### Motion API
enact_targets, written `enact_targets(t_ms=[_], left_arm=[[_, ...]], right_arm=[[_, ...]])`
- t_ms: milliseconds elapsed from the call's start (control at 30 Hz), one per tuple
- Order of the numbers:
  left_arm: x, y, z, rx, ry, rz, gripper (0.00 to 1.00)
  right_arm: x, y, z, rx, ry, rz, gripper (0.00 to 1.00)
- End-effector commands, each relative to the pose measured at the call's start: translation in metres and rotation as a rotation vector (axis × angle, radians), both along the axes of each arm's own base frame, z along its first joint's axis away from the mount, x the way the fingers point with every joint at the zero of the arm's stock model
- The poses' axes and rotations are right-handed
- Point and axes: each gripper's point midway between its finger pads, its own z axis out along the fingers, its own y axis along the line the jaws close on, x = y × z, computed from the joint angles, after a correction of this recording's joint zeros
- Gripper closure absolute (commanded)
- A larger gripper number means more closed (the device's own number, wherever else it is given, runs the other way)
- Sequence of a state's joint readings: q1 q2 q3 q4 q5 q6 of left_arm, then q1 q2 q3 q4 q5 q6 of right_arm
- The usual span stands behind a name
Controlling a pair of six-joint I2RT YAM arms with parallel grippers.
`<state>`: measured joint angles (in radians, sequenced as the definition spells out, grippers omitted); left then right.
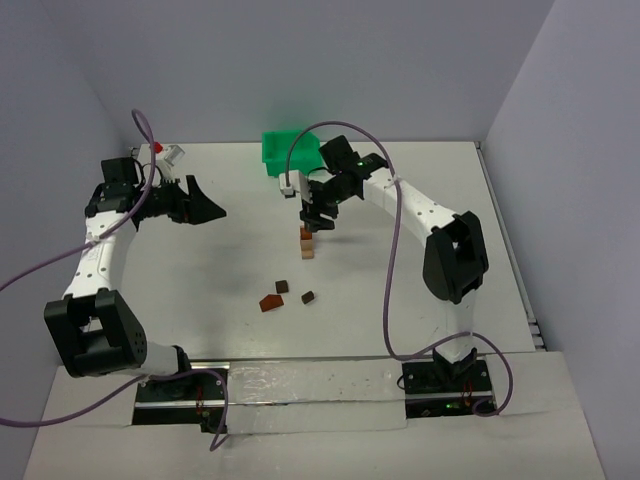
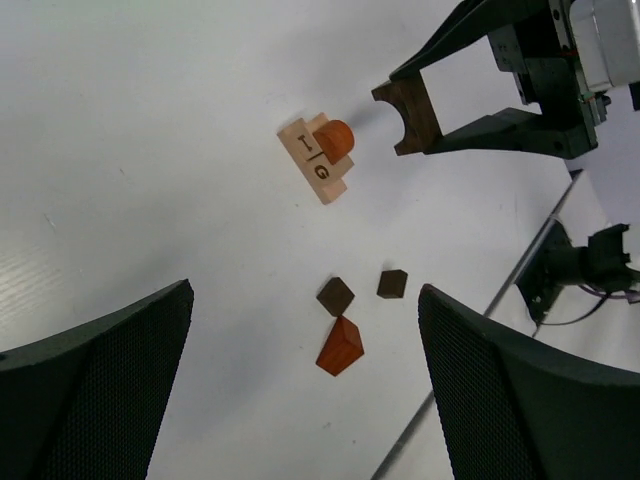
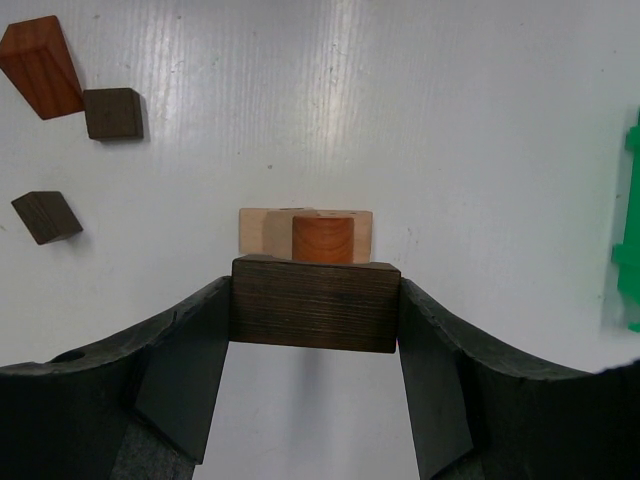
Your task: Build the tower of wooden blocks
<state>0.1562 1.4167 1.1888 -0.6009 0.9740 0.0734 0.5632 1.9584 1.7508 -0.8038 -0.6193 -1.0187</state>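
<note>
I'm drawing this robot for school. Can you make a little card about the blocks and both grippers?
Tower: light tan wooden blocks with an orange-brown wooden cylinder on top
Right gripper: shut on dark brown wooden arch block, close to the tower, not touching it
Left gripper: open, empty, away from the tower
Loose pieces: two dark brown wooden cubes, one reddish-brown wooden wedge
Far side: green plastic bin

Bright even overhead light, soft shadows, mild glare, sharp focus
</note>
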Motion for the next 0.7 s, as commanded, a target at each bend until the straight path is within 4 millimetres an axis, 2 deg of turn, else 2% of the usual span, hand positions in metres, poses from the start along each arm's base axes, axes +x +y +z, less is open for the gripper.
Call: enact_targets(t_ms=[0,133,333,433,667], left_arm=[[0.014,-0.007,0.012,0.085,-0.098,0.013,0.01],[0.018,-0.014,0.014,0.155,-0.154,0.035,0.01],[0.029,-0.007,0.016,0.224,-0.182,0.115,0.01],[0.027,-0.017,0.014,0.229,-0.185,0.094,0.01],[0.029,-0.017,0.013,0.228,-0.178,0.099,0.01]], right_arm=[[0.006,0.007,0.008,-0.001,-0.03,0.049,0.97],[0.006,0.007,0.002,-0.011,-0.021,0.055,0.96],[0.007,0.008,-0.009,-0.025,-0.006,0.065,0.96],[0.007,0.009,-0.011,-0.019,-0.001,0.062,0.96],[0.01,0.012,-0.019,-0.013,0.017,0.049,0.94]])
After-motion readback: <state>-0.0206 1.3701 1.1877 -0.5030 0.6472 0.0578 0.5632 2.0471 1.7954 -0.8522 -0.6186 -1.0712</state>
